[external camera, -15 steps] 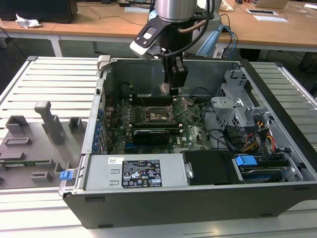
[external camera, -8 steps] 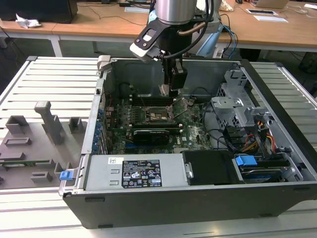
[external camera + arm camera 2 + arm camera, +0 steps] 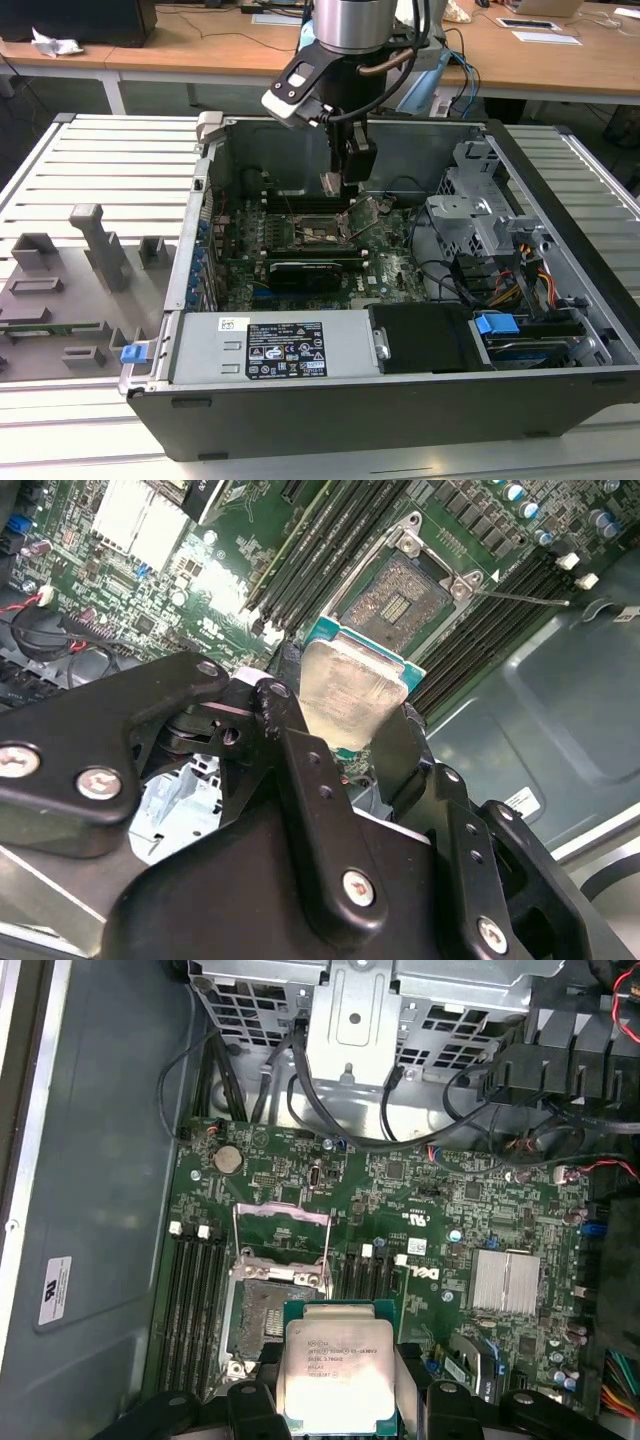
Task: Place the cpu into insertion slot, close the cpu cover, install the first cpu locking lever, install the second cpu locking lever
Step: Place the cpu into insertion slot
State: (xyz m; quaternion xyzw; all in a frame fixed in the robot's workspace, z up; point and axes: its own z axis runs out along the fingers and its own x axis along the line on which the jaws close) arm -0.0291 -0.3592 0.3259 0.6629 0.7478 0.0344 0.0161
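As the claw (image 3: 340, 1405) holds cpu (image 3: 338, 1372), silver top up, near insertion slot (image 3: 262, 1305)

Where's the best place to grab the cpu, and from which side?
Grip the cpu by two opposite side edges, coming from above its metal top, as the gripper does. It is a thin flat square, and its underside should stay free for the insertion slot.

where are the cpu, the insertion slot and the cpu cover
cpu (image 3: 338, 1375): first wrist view, on its silver metal top
insertion slot (image 3: 268, 1310): first wrist view, on its dark contact field
cpu cover (image 3: 282, 1209): first wrist view, on one bar of its open frame
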